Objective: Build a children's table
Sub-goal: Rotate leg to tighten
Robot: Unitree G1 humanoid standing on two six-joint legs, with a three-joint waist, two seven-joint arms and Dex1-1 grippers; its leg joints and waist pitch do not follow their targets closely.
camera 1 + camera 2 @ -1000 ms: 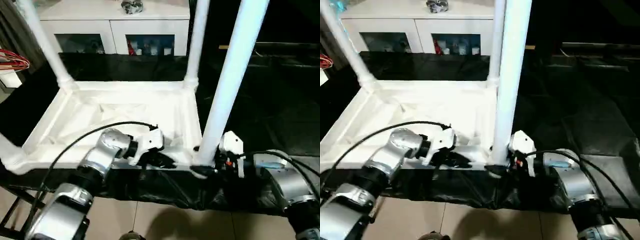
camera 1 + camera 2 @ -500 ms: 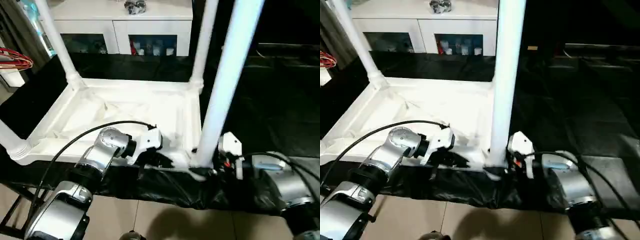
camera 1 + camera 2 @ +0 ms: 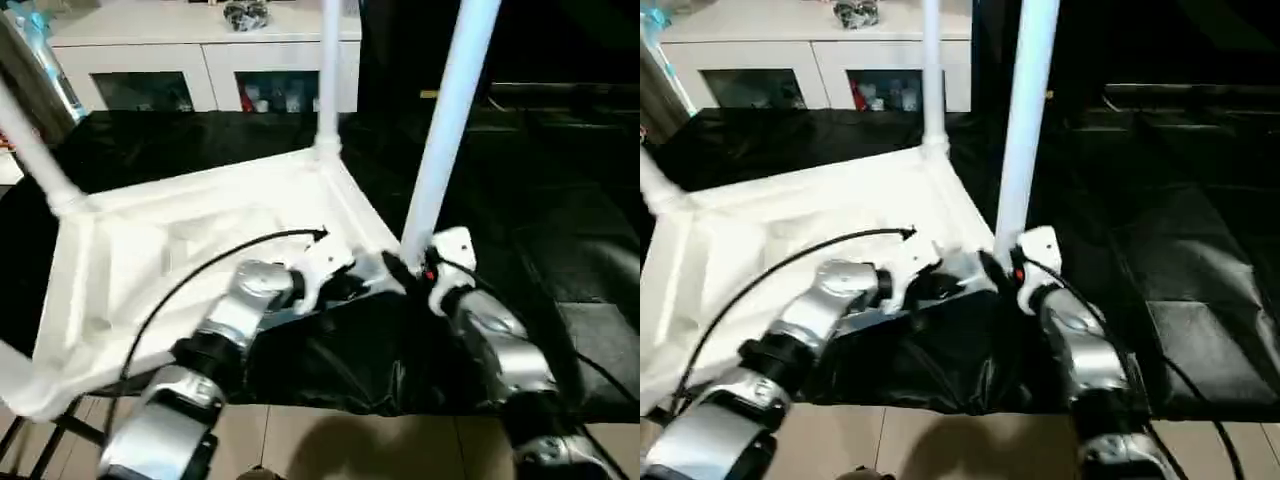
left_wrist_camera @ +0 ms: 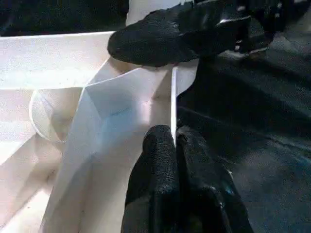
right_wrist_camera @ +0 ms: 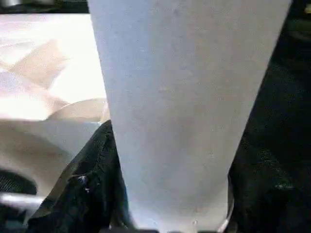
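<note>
White leg [image 3: 445, 130] top cropped; base hidden behind right hand [image 3: 408, 272].

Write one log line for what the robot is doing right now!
left gripper: shut on tabletop rim | right gripper: around near leg, at corner | tabletop: upside down

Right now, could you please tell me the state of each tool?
Left tool: shut on the tabletop rim.
Right tool: closed around the near leg.
</note>
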